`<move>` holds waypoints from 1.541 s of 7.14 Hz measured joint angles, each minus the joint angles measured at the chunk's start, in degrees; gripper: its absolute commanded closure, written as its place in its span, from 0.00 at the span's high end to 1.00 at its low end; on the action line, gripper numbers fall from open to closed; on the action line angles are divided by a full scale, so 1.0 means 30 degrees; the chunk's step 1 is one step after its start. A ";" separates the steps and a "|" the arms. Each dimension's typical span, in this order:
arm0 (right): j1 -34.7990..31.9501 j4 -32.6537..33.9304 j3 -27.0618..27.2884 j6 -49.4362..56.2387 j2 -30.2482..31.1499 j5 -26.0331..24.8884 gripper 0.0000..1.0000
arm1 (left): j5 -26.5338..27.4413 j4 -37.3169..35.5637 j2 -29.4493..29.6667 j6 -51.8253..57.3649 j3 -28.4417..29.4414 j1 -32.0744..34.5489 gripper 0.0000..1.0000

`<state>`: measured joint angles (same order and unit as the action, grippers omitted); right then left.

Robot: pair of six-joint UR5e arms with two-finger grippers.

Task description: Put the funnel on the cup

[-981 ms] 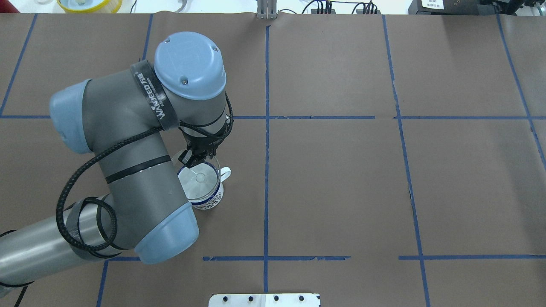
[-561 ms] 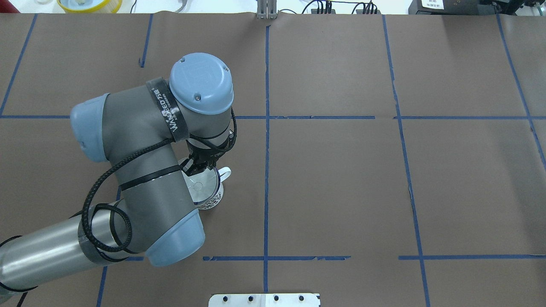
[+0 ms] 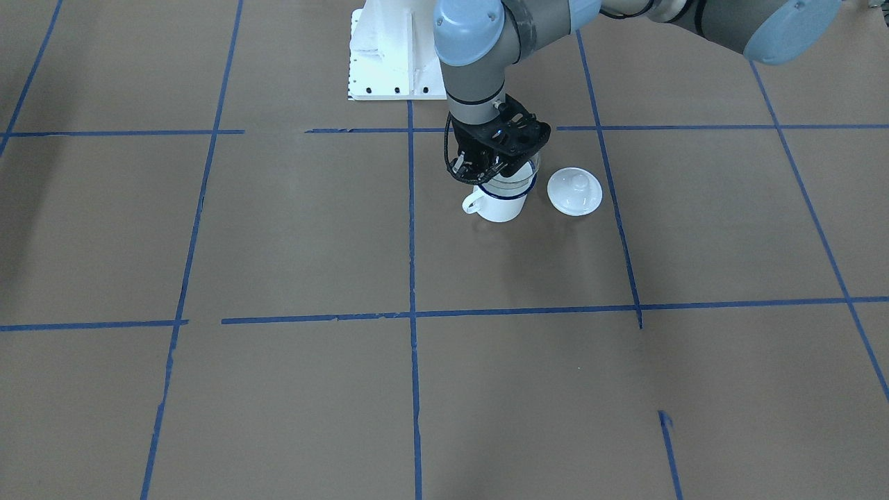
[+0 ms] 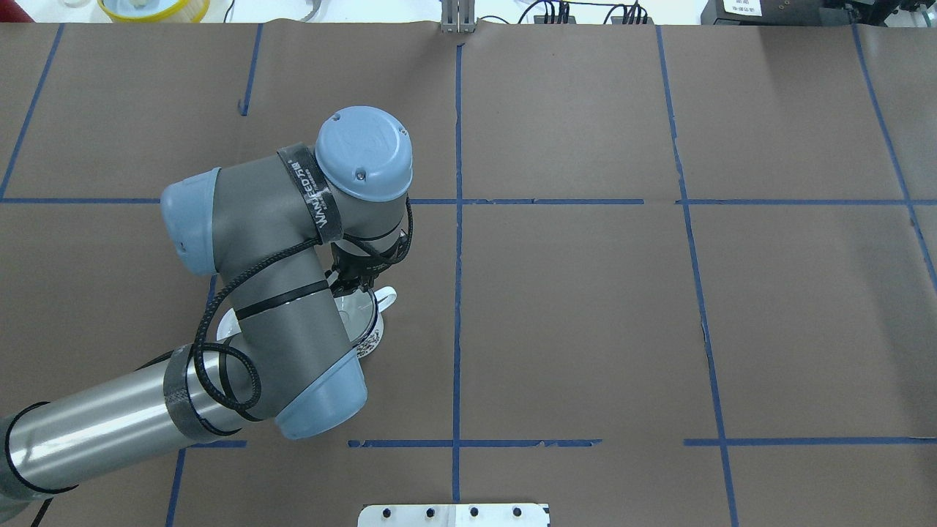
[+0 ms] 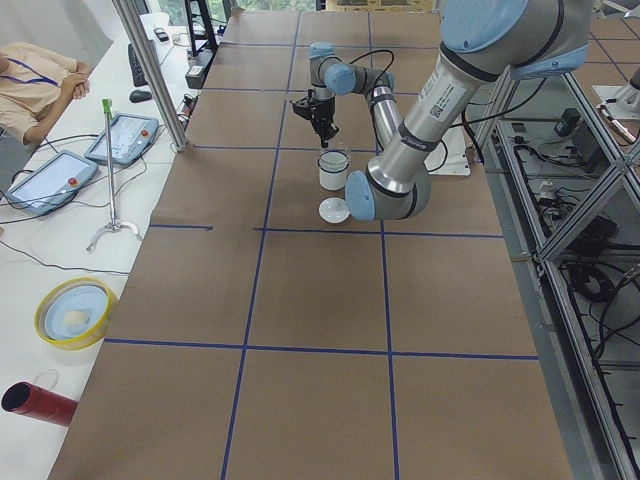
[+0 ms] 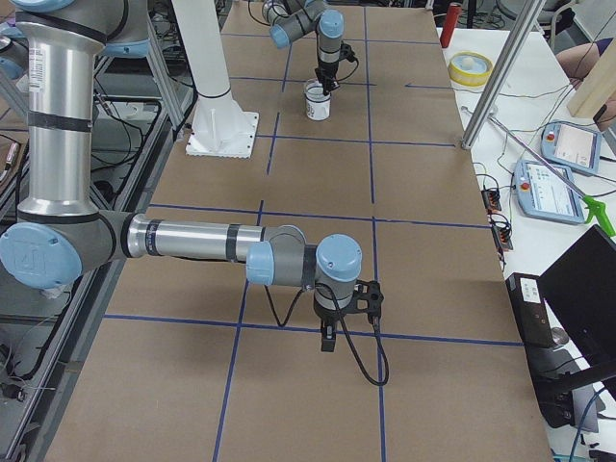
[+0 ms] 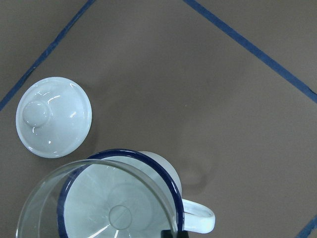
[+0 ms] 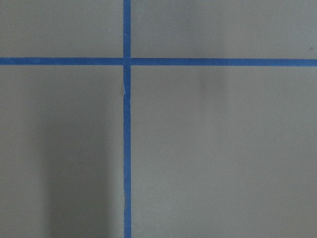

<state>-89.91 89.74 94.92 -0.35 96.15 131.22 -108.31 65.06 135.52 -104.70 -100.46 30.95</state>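
Lid: and on the left, the white knobbed lid (image 7: pixel 53 116) lies flat on the table (image 8: pixel 223 148), just beside the cup and not touching it.
Funnel: the clear funnel (image 7: pixel 94 203) is mouth-up over the cup with its spout down inside the cup's mouth. Its wide rim sits a little off-centre toward the lid. Whether it rests on the blue rim, I cannot tell.
Left gripper: the left gripper (image 3: pixel 483 170) is right above the cup, jaws pinching the funnel's rim near the handle (image 7: pixel 200 218).
Cup: the cup (image 3: pixel 496 207) stands upright on the brown paper.
Right gripper: the right gripper (image 6: pixel 328 339) is well apart from all this, pointing down over a tape (image 8: pixel 127 148) crossing. Its jaws are spread wide.
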 measured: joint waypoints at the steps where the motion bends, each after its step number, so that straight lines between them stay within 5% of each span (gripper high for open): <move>1: 0.0000 0.0000 0.0000 0.0000 0.0000 0.0000 1.00 | -0.0005 0.0043 -0.0013 0.0032 0.0030 -0.0038 0.51; 3: 0.0000 0.0000 0.0000 0.0000 0.0000 0.0000 1.00 | 0.0007 0.0084 -0.0019 0.0061 0.0045 -0.0067 0.75; 6: 0.0000 0.0000 0.0000 0.0000 0.0001 0.0000 1.00 | 0.0105 -0.0038 0.0005 0.0831 -0.0497 0.0117 0.78; 11: 0.0000 0.0000 -0.0001 0.0000 0.0001 0.0000 1.00 | -0.3101 0.0447 -0.2548 1.3073 -0.3048 0.7066 0.99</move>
<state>-89.91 89.74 94.92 -0.35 96.15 131.22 -117.61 66.40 127.87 -65.48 -109.61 52.15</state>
